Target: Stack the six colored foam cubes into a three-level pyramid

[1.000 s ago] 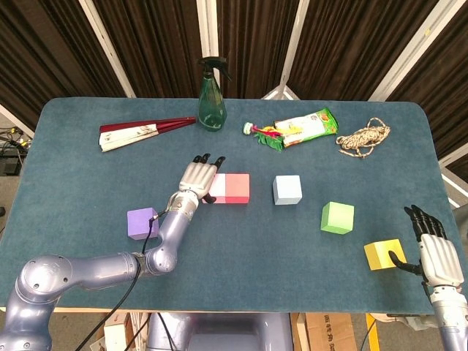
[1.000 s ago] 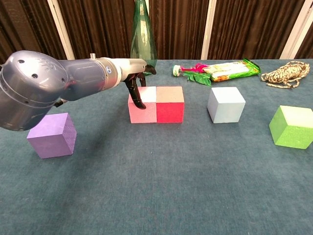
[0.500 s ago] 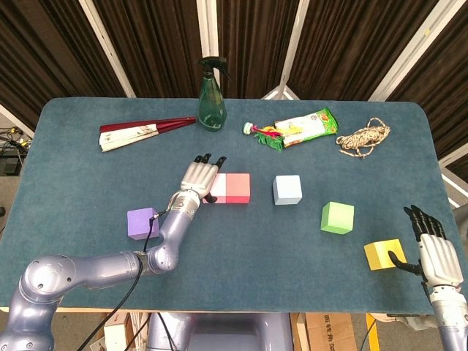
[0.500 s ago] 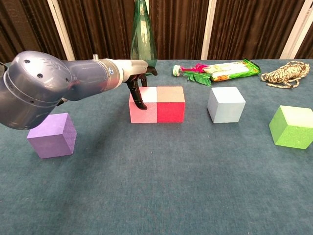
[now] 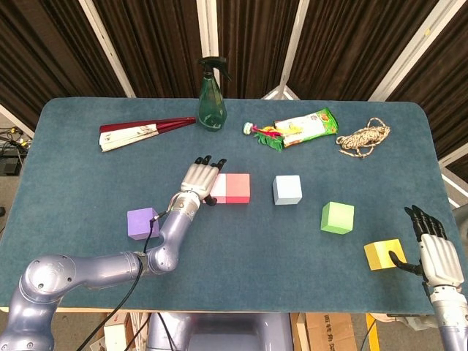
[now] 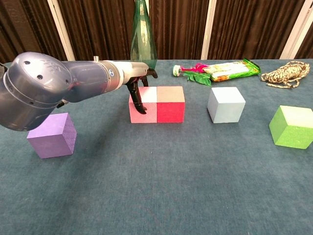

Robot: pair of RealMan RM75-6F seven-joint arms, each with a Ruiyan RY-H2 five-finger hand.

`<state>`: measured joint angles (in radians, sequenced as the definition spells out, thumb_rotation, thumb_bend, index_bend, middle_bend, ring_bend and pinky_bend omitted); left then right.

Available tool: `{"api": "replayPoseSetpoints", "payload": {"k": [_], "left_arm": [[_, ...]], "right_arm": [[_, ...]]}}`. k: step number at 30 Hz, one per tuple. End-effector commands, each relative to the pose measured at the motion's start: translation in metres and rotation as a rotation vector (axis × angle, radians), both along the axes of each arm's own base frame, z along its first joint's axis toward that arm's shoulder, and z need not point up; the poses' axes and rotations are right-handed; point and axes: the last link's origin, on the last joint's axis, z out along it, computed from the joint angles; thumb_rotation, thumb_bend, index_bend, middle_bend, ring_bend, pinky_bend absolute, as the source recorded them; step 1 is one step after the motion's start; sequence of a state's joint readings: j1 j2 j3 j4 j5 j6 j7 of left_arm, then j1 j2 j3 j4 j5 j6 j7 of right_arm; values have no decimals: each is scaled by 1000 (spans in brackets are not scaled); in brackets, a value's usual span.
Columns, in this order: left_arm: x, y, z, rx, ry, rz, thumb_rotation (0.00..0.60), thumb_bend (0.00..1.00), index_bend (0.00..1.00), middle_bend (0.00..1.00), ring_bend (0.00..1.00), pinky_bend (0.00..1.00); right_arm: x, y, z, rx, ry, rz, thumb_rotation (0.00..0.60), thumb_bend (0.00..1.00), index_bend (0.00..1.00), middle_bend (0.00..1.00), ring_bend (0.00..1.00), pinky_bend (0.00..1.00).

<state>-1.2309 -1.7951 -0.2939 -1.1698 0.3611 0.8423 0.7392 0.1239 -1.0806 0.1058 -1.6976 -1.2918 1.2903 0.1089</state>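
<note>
My left hand (image 5: 197, 179) hovers by the pink cube (image 6: 143, 106), fingers hanging down beside it; red cube (image 6: 170, 105) touches its side. My right hand (image 5: 437, 257) hangs spread, holding nothing, thumb just beside the yellow cube (image 5: 383, 254).

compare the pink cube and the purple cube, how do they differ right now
The pink cube sits flush against the red cube; the purple cube stands alone, nearer the table's front edge. The left hand hovers by the pink cube, fingers down its side; nothing touches the purple cube. Both are similar-sized foam cubes, flat on the table, unstacked.
</note>
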Motion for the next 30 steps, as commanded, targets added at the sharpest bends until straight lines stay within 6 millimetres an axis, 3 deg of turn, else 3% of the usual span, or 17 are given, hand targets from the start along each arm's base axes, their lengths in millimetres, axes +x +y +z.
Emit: {"api": "replayPoseSetpoints", "payload": {"k": [1,6,16,21,25,30], "left_arm": [[0,0,2,1,4,0,600,89,0,111,29,77],[-1,0,5,1,3,4,600,79,0,46,7,62],[-7,-3,24,15,1,11,600,65,0,30,0,50],[-9,-9,48,54,-51,-4,600,65,0,32,0,50],[-15,-24,79,107,-106,-32,600,65,0,32,0,50],[-42,-50,116,183,-138,-47,600,65,0,27,0,50]], "right_arm": [[0,0,0,0,1,0,600,312,0,0,0,0],[0,0,0,1,0,-1,600,312,0,0,0,0],[0,0,0,1,3,-2,600,312,0,0,0,0],[0,1,0,1,9,-3,600,313,0,0,0,0],[0,1,0,2,15,-3,600,313,0,0,0,0],[-1,2,-1,0,33,1,600,313,0,0,0,0]]}}
